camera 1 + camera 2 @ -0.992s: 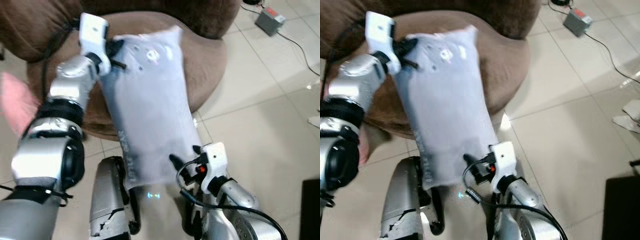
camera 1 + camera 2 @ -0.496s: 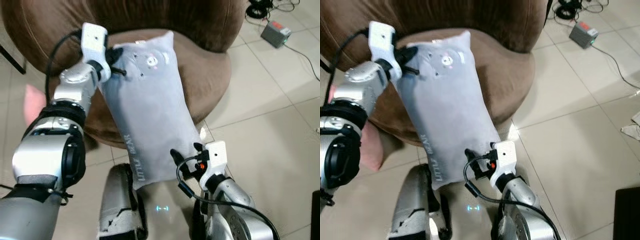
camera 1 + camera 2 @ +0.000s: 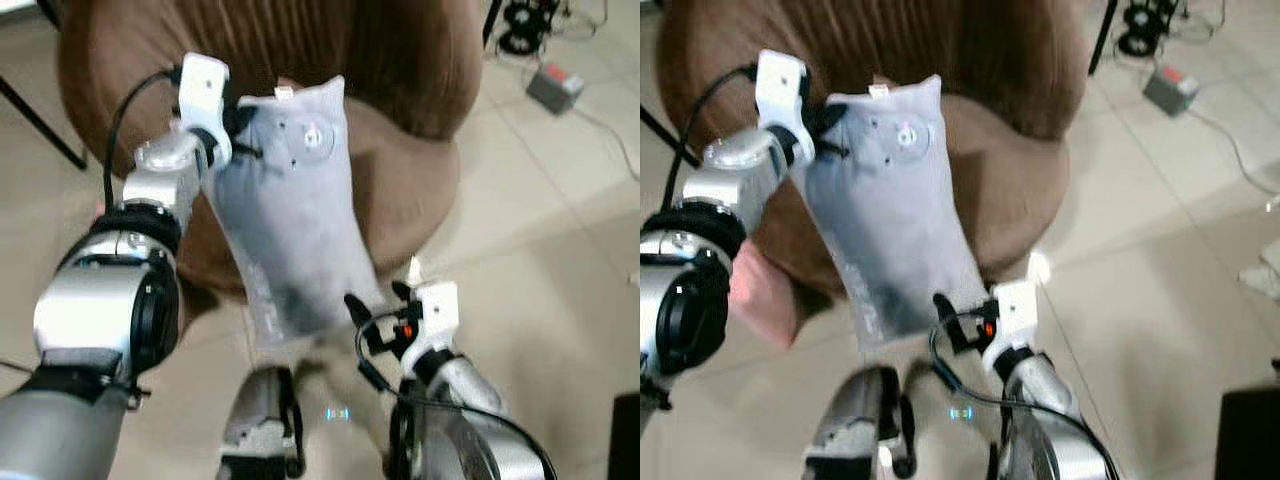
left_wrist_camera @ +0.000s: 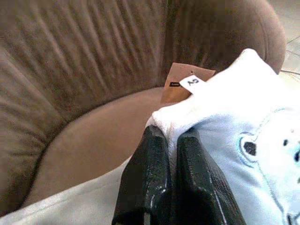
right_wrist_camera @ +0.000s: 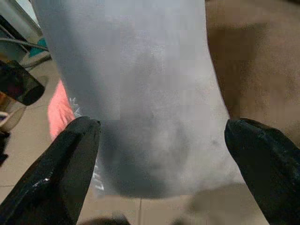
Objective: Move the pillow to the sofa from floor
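A long pale grey-blue pillow (image 3: 295,215) with a bear face print hangs lengthwise over the front of the brown sofa seat (image 3: 395,165). My left gripper (image 4: 171,140) is shut on the pillow's top corner, beside a brown tag (image 4: 180,86). In the head views this gripper (image 3: 235,125) is above the sofa seat's left side. My right gripper (image 3: 365,310) is open at the pillow's lower end (image 5: 150,154), its two black fingers (image 5: 70,159) spread wide on either side without pinching it.
The ribbed brown sofa back (image 3: 330,50) rises behind the seat. A pink object (image 3: 765,290) lies on the tiled floor at the sofa's left foot. A grey box with cables (image 3: 555,85) sits on the tiles to the right. My own legs (image 3: 260,430) show below.
The camera view has shifted, and the sofa back now shows more. The pillow has been carried up and further over the seat, its lower end clear of my legs.
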You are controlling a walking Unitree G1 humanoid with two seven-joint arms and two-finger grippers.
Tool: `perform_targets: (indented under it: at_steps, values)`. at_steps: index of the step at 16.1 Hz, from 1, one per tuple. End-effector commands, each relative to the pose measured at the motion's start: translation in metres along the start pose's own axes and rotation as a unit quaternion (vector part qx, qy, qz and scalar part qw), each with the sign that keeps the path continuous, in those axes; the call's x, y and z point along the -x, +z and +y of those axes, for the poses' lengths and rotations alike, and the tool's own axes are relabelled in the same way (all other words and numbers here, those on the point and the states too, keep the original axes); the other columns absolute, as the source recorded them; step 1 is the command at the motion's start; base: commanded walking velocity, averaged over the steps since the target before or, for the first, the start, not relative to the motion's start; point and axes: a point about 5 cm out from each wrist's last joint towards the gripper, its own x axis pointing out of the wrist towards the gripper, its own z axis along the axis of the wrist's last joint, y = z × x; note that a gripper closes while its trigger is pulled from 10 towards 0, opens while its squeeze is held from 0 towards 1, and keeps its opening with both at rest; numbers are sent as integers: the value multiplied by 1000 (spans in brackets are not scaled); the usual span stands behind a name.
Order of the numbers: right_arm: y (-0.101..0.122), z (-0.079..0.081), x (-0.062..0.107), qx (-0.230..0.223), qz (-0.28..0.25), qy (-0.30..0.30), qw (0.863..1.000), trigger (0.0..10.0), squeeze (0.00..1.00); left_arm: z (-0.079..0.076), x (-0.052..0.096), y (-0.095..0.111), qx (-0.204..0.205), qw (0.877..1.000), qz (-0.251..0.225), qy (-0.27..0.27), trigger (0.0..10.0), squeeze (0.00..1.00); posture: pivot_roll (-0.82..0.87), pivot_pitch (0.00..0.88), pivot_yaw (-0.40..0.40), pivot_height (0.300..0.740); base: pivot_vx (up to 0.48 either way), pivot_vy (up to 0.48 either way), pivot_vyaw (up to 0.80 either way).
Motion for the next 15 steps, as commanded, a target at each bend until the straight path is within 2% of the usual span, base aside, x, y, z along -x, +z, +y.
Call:
perform_targets:
  at_steps: [1, 6, 10, 12, 15]
  values:
    - [-3, 2, 3, 4, 7, 6, 1000, 10000, 0, 2, 0, 8, -12, 1000, -20, 8, 0, 0, -194, 131, 80, 726, 0, 0, 0]
    - [8, 0, 11, 21, 4, 33, 999, 10000, 0, -2, 0, -7, -40, 999, 21, 1, 0, 0, -209, 108, 88, 740, 0, 0, 0]
    - [14, 9, 9, 21, -3, 53, 998, 10000, 0, 1, 0, -6, -64, 997, 29, 17, 0, 0, -209, 100, 102, 740, 0, 0, 0]
    - [17, 7, 10, 31, -2, 44, 999, 10000, 0, 5, 1, -7, -56, 997, 34, 27, 0, 0, -212, 102, 104, 740, 0, 0, 0]
    - [12, -3, 11, 25, 1, 8, 1000, 10000, 0, 19, 14, -34, -41, 996, 75, 33, 0, 0, -194, 109, 128, 740, 0, 0, 0]
